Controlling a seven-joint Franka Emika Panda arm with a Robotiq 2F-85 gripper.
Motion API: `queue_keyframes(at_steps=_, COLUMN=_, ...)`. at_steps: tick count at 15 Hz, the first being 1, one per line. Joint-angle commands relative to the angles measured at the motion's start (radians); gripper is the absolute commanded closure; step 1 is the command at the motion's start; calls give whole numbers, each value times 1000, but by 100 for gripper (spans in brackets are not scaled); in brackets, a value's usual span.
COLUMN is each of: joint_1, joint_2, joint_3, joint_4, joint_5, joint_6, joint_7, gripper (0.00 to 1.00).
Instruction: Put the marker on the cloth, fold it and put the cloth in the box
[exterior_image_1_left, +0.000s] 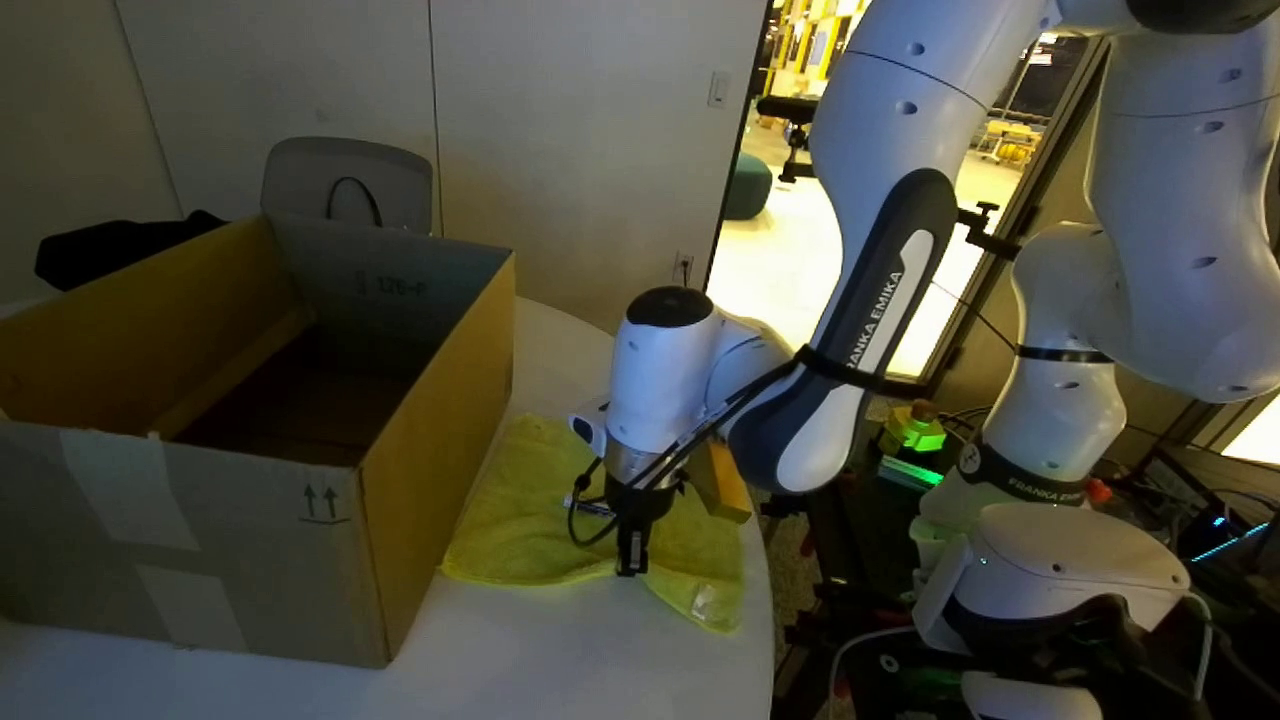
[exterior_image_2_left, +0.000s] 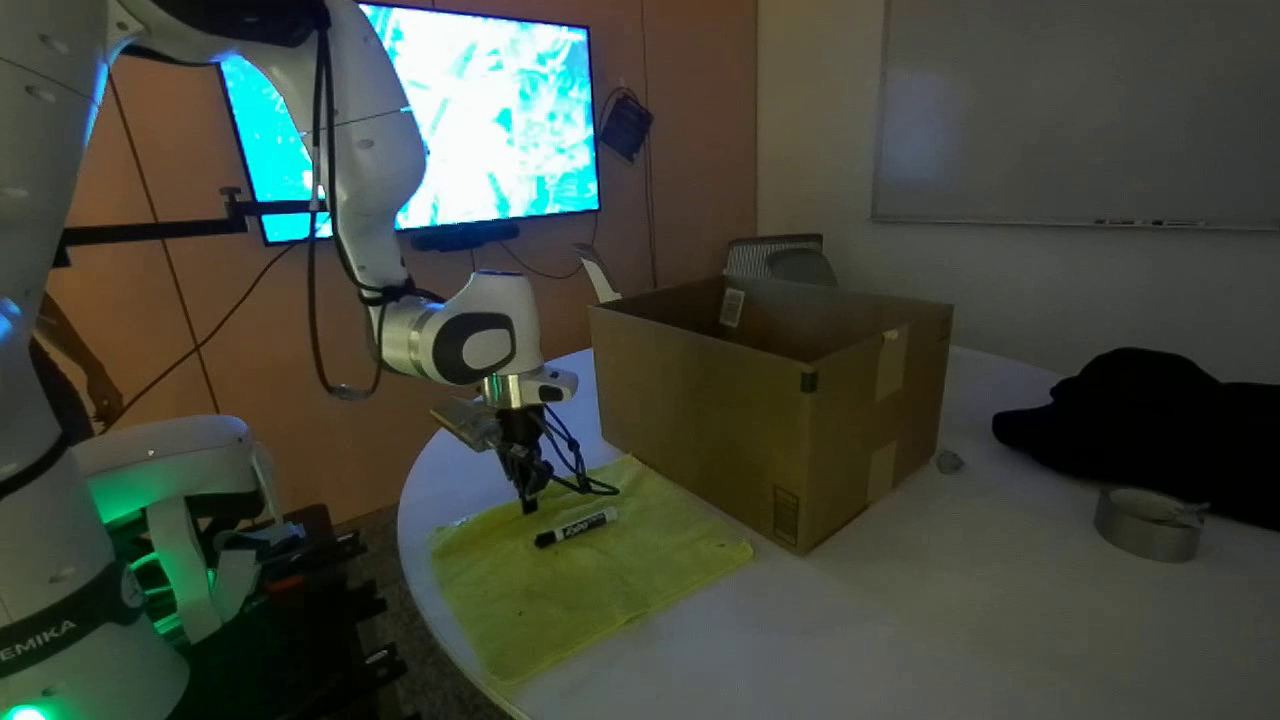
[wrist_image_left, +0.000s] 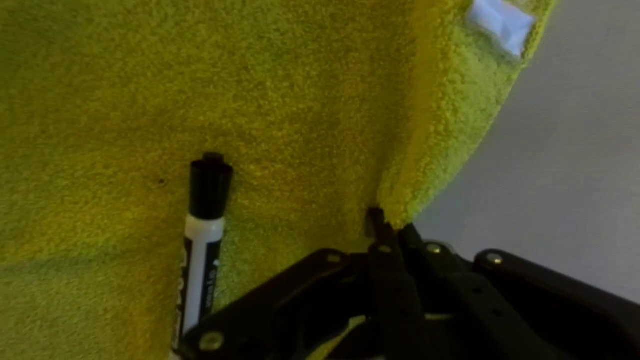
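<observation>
Pinching the edge of the yellow cloth (exterior_image_2_left: 595, 588), the jaws were clenched and pointed down at the end of the white arm (exterior_image_1_left: 665, 380). From where I stood you could see the cloth rise into a small ridge at their tips, while the rest of it lay spread on the pale surface (exterior_image_2_left: 930, 630). The marker (exterior_image_2_left: 577, 527) lay on its side on top of the cloth, near the jaws but apart from them, with its dark cap and a white band just behind it. Close to the cloth's edge, a little white tag (wrist_image_left: 502, 25) showed in the wrist view. Just beside the cloth stood the big cardboard box (exterior_image_2_left: 700, 420), upright and open at the top; I couldn't tell whether the two were touching. Two printed arrows (exterior_image_1_left: 331, 501) pointed up on one side of it, near strips of tape (exterior_image_1_left: 130, 490). In an exterior view, a roll of grey tape (exterior_image_2_left: 1148, 527) sat on the surface, well apart from the cloth and just beside a black bundle (exterior_image_2_left: 1130, 430). A grey chair (exterior_image_1_left: 350, 160) stood behind the box, and a large screen (exterior_image_2_left: 500, 120) glowed on the wall (exterior_image_2_left: 690, 160).
</observation>
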Motion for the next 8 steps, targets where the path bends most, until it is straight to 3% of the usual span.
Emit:
queue_keyframes(at_steps=1, joint_1=-48, joint_2=-104, joint_3=10, joint_4=-73, joint_5=24, joint_6=22, joint_7=-66, gripper=96)
queue_keyframes(at_steps=8, joint_1=-188, joint_2=-242, joint_3=30, joint_4=-178, joint_5=121, joint_6=56, joint_7=-159, gripper=96)
